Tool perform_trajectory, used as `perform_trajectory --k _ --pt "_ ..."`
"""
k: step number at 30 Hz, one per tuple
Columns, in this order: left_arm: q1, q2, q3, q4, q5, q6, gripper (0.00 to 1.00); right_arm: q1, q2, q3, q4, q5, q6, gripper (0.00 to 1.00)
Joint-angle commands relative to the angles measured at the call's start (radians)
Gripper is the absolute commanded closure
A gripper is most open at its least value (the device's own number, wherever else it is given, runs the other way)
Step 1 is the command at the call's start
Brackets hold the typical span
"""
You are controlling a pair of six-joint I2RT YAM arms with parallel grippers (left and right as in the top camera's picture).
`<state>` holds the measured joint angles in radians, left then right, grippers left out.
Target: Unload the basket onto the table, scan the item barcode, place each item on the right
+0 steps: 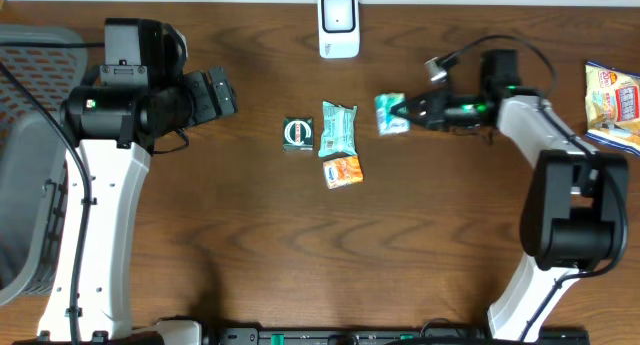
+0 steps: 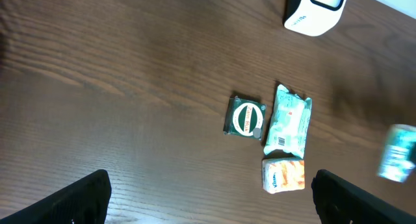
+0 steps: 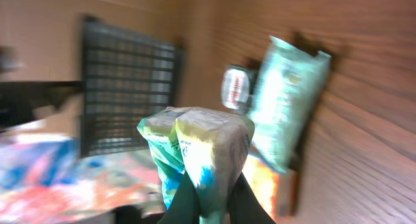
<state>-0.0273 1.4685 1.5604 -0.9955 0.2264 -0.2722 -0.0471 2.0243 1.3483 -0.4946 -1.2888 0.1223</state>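
Right arm, packet in hand: my right gripper point(image 1: 403, 112) is clamped on the small green packet point(image 1: 388, 115), its long axis roughly crosswise to my fingers. The scanner point(image 1: 339, 25) lies ahead, toward the table's far edge, farther from me than my wide-open, empty left gripper point(image 1: 220, 93).

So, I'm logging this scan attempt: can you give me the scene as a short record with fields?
right gripper: shut on green packet
left gripper: open, empty
scanner: at the far edge, apart from the green packet
lying on table: teal pouch, dark packet, orange packet
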Motion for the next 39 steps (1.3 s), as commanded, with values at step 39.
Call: perform_trajectory --k 39 --pt "0.003 0.002 0.004 -0.003 -0.003 0.006 0.02 0.441 0.051 0.357 0.369 1.411 -0.617 0.99"
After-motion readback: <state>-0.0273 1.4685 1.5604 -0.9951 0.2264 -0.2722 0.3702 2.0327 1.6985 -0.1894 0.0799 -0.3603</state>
